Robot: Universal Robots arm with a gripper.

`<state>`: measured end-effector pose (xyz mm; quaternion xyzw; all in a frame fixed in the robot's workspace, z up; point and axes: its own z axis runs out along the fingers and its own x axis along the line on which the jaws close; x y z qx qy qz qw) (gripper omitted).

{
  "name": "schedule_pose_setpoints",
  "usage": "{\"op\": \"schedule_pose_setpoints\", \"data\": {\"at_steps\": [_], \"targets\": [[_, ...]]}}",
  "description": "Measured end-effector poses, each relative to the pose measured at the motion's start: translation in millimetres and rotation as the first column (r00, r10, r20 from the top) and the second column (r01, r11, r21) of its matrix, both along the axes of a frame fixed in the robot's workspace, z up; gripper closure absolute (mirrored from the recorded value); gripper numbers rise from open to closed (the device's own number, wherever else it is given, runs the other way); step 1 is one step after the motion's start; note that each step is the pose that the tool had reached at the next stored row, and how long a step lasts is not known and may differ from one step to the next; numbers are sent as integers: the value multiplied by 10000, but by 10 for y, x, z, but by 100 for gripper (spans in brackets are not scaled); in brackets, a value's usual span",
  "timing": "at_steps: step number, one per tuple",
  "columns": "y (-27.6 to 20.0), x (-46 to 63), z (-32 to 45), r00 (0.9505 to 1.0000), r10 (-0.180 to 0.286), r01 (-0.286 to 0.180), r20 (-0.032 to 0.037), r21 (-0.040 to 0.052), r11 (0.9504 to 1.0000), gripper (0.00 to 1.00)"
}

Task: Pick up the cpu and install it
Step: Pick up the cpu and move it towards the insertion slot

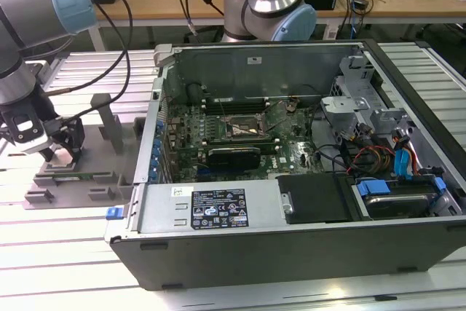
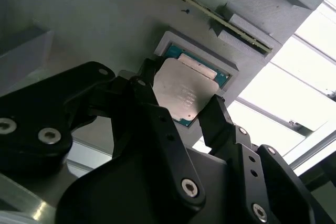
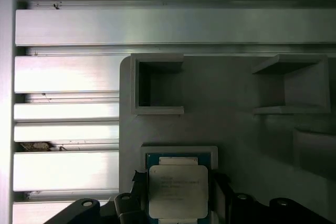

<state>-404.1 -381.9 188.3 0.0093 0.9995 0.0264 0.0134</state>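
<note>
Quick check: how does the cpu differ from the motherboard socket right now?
The cpu has a shiny silver top; the motherboard socket is dark-framed. The cpu is at the grey tray, outside the computer case; the motherboard socket lies inside it. Both are square.

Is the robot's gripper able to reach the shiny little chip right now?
Probably yes. In the second wrist view the gripper sits right around the cpu on the grey tray, and nothing covers the chip or stands between them.
</note>
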Motion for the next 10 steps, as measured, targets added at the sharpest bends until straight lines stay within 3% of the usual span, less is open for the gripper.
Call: {"op": "schedule_pose_setpoints", "data": {"at_steps": [2,6,10], "targets": [[0,0,0,10000,0,0,0,1,10000,45],[0,0,-1,10000,0,0,0,2,10000,45],[0,0,95,10000,0,0,1,2,10000,45]]}}
